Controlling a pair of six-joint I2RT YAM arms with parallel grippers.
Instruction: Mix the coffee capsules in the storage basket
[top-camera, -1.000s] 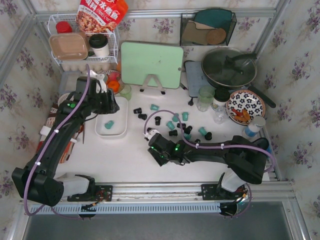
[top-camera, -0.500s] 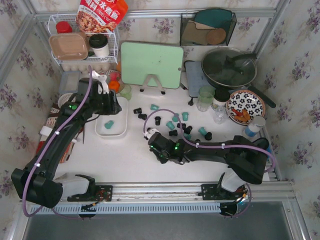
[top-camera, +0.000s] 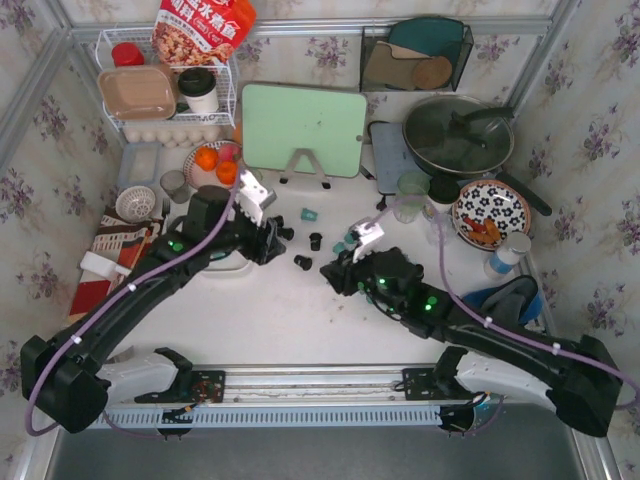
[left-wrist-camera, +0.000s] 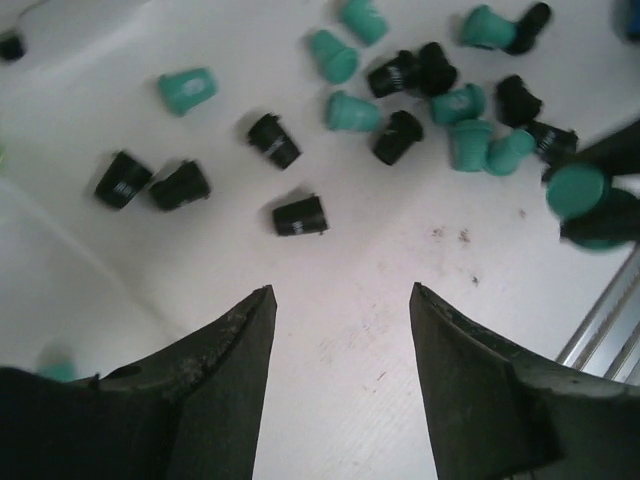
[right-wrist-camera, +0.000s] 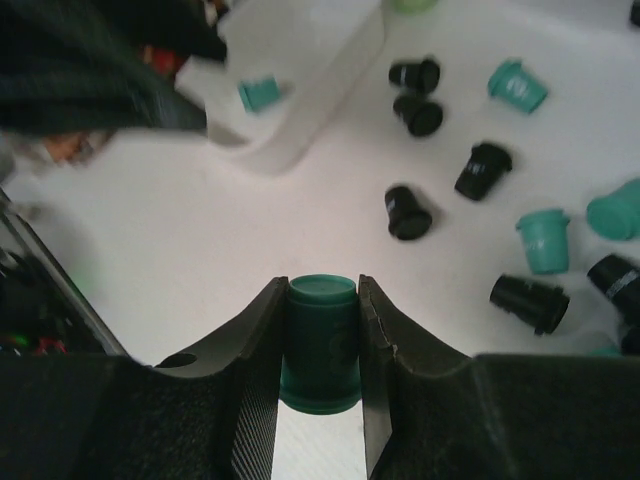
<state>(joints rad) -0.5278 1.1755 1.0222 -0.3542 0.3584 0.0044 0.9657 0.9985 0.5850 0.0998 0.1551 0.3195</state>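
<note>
Teal and black coffee capsules lie scattered on the white table: a black one (left-wrist-camera: 300, 214) just ahead of my left gripper, a teal one (left-wrist-camera: 187, 89) further off, and a mixed cluster (left-wrist-camera: 470, 120) to the right. My left gripper (left-wrist-camera: 340, 290) hangs open above bare table with nothing between its fingers. My right gripper (right-wrist-camera: 321, 290) is shut on an upright teal capsule (right-wrist-camera: 321, 340). The white storage basket (right-wrist-camera: 330, 60) lies ahead and to its left, with one teal capsule (right-wrist-camera: 260, 93) inside. In the top view my left arm (top-camera: 215, 245) covers most of the basket.
A green cutting board (top-camera: 303, 128) stands at the back. A lidded pan (top-camera: 458, 135), a patterned plate (top-camera: 490, 212) and a translucent green cup (top-camera: 411, 190) stand at the right. A wire rack (top-camera: 165, 95) and oranges (top-camera: 215, 165) are at the back left.
My left gripper has swung right from over the basket toward the loose capsules. My right gripper has shut on a teal capsule and shifted away from the near edge.
</note>
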